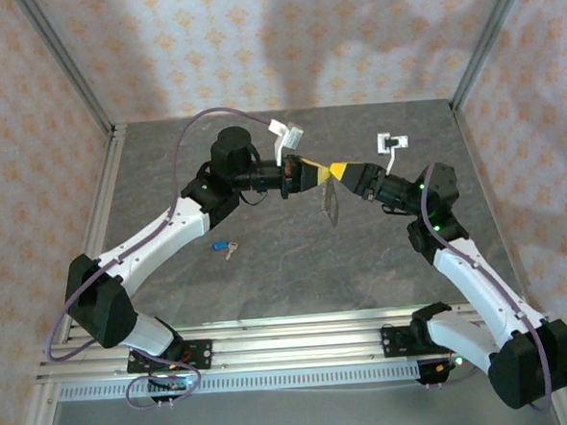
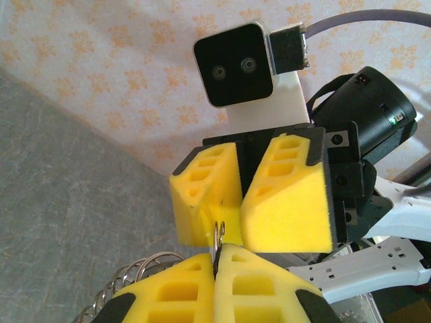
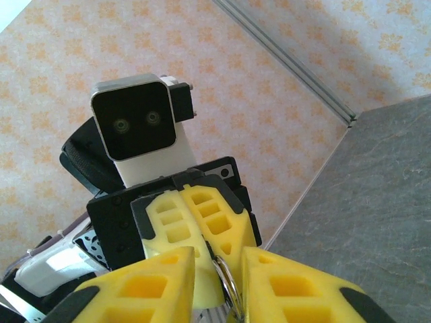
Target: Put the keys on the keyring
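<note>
Above the middle of the table my two grippers meet tip to tip. My left gripper (image 1: 320, 172) (image 2: 217, 259) is shut on the edge of the keyring (image 2: 217, 233), a thin silvery loop that sticks up between its yellow pads. More wire loops (image 2: 138, 272) of the keyring trail to the lower left, and part of it hangs below the fingertips (image 1: 331, 208). My right gripper (image 1: 345, 171) (image 3: 229, 289) faces it with its jaws a little apart, and the keyring (image 3: 227, 279) stands in the gap, close to the right-hand pad. A blue-headed key (image 1: 220, 245) lies on the table below the left arm.
The grey stone-patterned table (image 1: 297, 269) is fenced by aluminium rails (image 1: 101, 224) at its left and near edges, with patterned walls behind. Both arms arch inward from their bases at the near edge.
</note>
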